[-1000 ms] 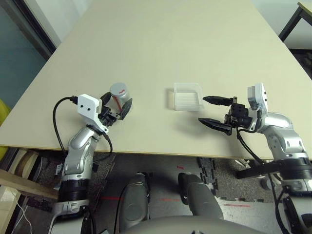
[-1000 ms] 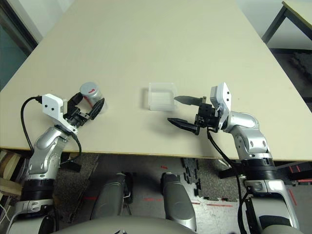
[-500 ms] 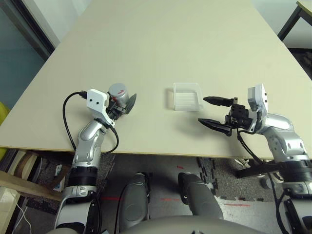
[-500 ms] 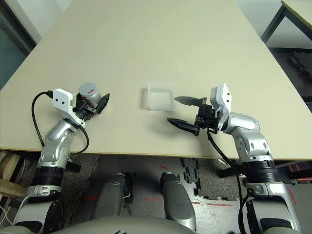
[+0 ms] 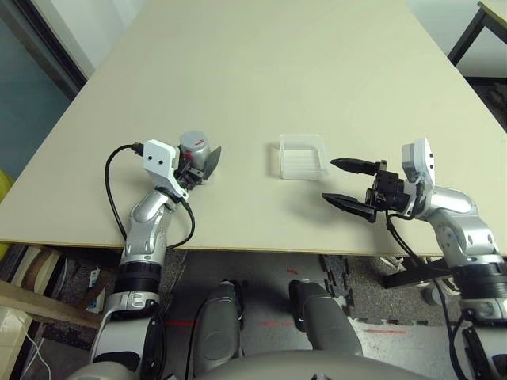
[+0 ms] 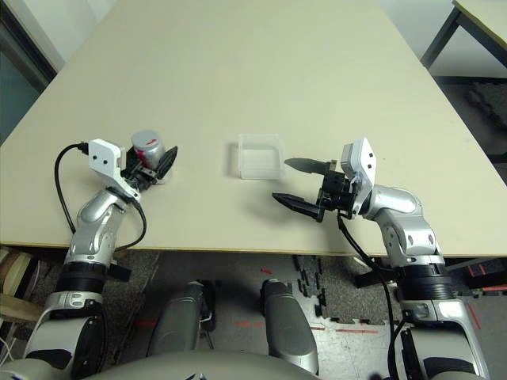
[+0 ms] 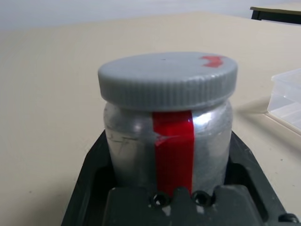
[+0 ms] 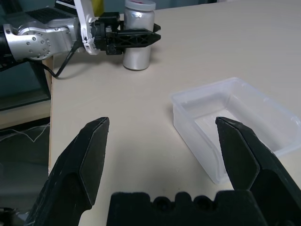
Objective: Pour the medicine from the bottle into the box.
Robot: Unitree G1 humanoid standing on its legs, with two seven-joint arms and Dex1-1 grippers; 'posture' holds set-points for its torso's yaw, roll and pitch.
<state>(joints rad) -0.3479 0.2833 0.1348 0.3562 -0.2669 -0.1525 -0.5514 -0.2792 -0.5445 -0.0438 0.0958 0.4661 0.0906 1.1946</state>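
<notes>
The bottle [image 5: 194, 147] stands upright at the table's left, silver-grey with a red stripe and a grey cap [image 7: 167, 75] on it. My left gripper [image 5: 201, 161] is closing on the bottle's body, one black finger [image 7: 91, 165] on each side of it. The clear plastic box [image 5: 303, 155] lies at the middle of the table, and nothing shows in it. My right gripper [image 5: 330, 180] hovers just right of the box, open, its fingers [image 8: 89, 155] wide apart and pointing toward the box [image 8: 235, 117]. The medicine is hidden.
The pale table [image 5: 261, 71] runs far back behind the box. Its front edge [image 5: 261, 252] lies close under both arms. A black cable [image 5: 115, 190] loops from my left wrist. A second table's corner [image 5: 493, 12] shows at the far right.
My left gripper has moved in around the bottle and is closing on it. The right arm has stayed where it was, open.
</notes>
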